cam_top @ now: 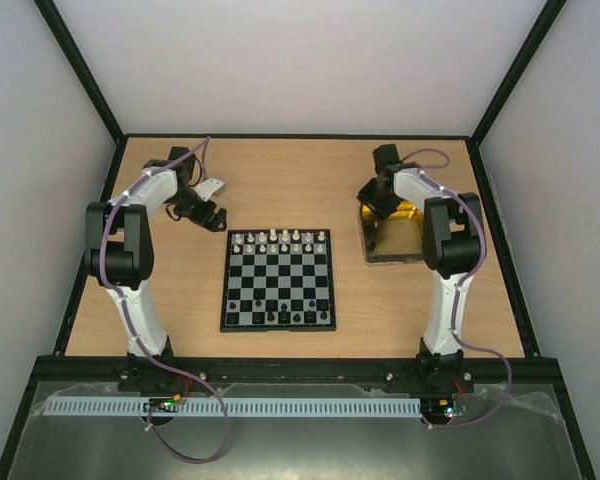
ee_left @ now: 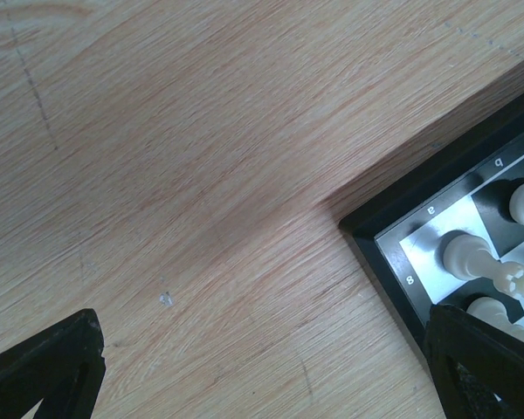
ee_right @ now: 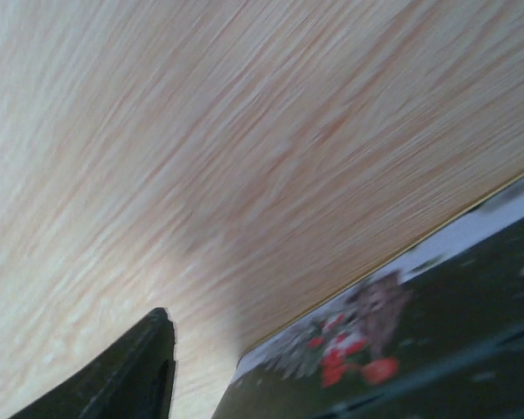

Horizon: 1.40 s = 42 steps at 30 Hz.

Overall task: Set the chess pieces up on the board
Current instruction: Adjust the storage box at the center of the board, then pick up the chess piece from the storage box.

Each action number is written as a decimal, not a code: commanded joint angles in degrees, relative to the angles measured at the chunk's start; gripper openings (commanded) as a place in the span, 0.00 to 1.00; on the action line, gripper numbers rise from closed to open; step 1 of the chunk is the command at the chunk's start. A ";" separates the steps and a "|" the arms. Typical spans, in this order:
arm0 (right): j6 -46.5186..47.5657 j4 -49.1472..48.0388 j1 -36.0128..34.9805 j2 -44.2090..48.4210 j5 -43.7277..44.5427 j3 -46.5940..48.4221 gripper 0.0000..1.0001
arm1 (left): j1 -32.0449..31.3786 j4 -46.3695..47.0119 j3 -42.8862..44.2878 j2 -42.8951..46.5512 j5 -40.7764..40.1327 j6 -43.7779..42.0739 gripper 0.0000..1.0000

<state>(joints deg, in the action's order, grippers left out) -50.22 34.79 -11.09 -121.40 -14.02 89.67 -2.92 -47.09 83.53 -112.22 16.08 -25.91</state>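
Note:
The board [cam_top: 277, 285] lies in the middle of the table. White chess pieces [cam_top: 280, 240] fill its far rows and several black ones [cam_top: 298, 316] stand on its two near rows. My left gripper [cam_top: 212, 215] hovers just off the board's far-left corner, open with only bare wood between its fingers [ee_left: 48, 371]. That corner [ee_left: 402, 236] and some white pieces [ee_left: 467, 253] show at the right of the left wrist view. My right gripper [cam_top: 380, 207] hangs over the far end of the gold tray [cam_top: 395, 250]. Only one of its fingers [ee_right: 135, 375] shows, set well off to the side, with nothing held.
The right wrist view is blurred, with a printed red and green picture on the tray's edge [ee_right: 393, 340]. A small white object [cam_top: 212, 186] lies behind the left arm. Black frame rails and white walls enclose the wooden table [cam_top: 280, 180].

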 commanded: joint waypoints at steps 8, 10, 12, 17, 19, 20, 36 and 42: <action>-12.24 -9.67 4.82 9.54 3.95 -13.06 0.50 | 0.37 -1.39 -0.11 0.34 -0.92 0.75 0.99; -11.10 -10.51 4.81 11.00 1.93 -13.19 0.51 | 0.37 -1.70 -0.11 0.47 -1.23 0.86 0.99; -8.78 -10.45 4.77 12.00 -0.48 -12.12 0.52 | 0.29 -2.05 -0.03 0.76 -1.81 0.91 0.99; 1.01 -3.13 4.50 13.08 -1.93 -4.96 0.53 | 0.07 -3.37 0.70 1.75 -3.18 1.33 0.99; 3.84 -0.04 4.56 13.80 -0.50 -2.82 0.53 | -0.25 -3.80 0.89 2.27 -4.20 1.54 0.99; 4.81 1.33 4.52 14.68 0.92 -2.41 0.53 | -0.51 -4.07 1.00 2.49 -4.92 1.61 0.99; 18.56 10.30 4.43 24.28 9.93 -16.69 0.36 | -3.27 -5.60 1.98 5.82 -7.45 3.65 0.99; 22.56 11.38 3.23 23.57 7.19 -19.13 0.34 | -3.56 -4.59 1.13 6.83 -6.14 4.78 0.99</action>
<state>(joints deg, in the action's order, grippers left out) -31.77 43.44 -6.57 -98.37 -6.50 71.16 -6.35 -50.92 84.29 -108.22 9.02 -22.44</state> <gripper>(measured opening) 0.342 0.993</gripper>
